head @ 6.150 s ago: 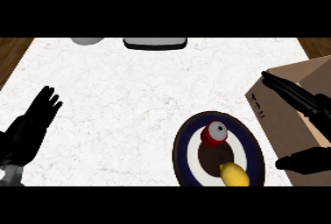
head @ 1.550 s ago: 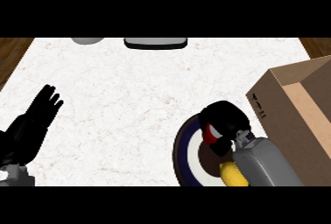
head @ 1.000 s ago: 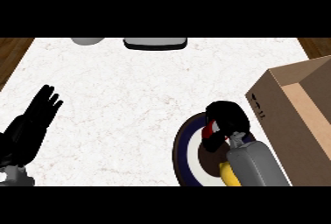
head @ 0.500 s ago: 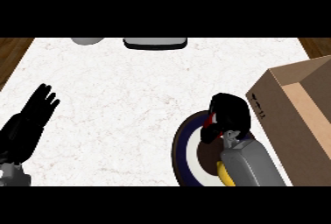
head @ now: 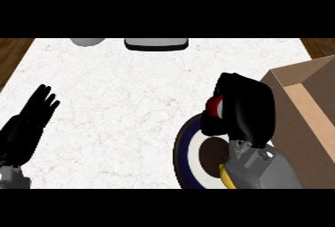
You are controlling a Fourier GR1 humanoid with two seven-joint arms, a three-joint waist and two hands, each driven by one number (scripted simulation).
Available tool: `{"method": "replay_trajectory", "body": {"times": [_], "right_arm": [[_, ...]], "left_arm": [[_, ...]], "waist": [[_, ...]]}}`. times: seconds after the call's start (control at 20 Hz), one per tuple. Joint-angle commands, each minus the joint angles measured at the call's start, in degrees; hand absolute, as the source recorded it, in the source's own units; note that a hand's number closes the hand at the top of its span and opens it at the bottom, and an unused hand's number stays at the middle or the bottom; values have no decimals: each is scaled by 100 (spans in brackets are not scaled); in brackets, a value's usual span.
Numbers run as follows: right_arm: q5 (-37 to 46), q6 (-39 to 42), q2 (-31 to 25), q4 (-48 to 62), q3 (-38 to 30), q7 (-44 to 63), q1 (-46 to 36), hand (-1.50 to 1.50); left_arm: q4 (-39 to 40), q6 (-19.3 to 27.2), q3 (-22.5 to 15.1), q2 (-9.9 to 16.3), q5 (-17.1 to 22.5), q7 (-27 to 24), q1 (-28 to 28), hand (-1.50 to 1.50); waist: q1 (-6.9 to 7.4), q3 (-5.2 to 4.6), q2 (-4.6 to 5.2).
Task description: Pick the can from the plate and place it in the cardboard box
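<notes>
My right hand (head: pixel 245 108) is curled round the red can (head: pixel 214 104), of which only a red sliver shows at the hand's left edge. Hand and can hang over the far rim of the dark blue plate (head: pixel 186 153), just left of the cardboard box (head: pixel 307 111). The box stands open at the right edge of the view. A yellow object (head: pixel 226 177) lies on the plate's near side, mostly hidden by my right forearm. My left hand (head: pixel 29 126) rests open at the left edge, fingers up.
A grey rounded object (head: pixel 88 41) and a light grey flat item (head: pixel 157 44) sit at the counter's far edge. The white marble counter (head: pixel 124 102) stretches between my two hands. Wooden floor shows at both far corners.
My right hand closed on the can on the plate and has lifted it up and away, toward the box's left wall. The left hand has barely moved.
</notes>
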Motion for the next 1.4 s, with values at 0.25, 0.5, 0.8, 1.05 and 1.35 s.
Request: {"method": "replay_trajectory", "body": {"times": [0.25, 0.5, 0.8, 1.05, 1.35], "right_arm": [[866, 661, -92, -689, -807, 787, -904, 150], [731, 1224, -594, -1075, -1700, 352, -995, 150], [467, 1466, -1003, -889, -2300, -203, -810, 150], [150, 524, -1398, -282, -2842, -1035, -460, 150], [-77, -460, -1560, 93, -3176, -1747, 386, 150]], "left_arm": [[-71, -188, 125, 82, 101, -82, 220, 0], [149, -196, 102, 59, -16, -217, 134, 0], [348, -25, -3, -162, -185, -372, -38, 0], [54, 109, -58, -201, -181, -8, -191, 0], [-473, 175, -120, -236, -234, 299, 61, 0]], "waist": [[42, 0, 17], [-1, 0, 24], [13, 1, 33], [34, 4, 41], [46, 6, 38]]}}
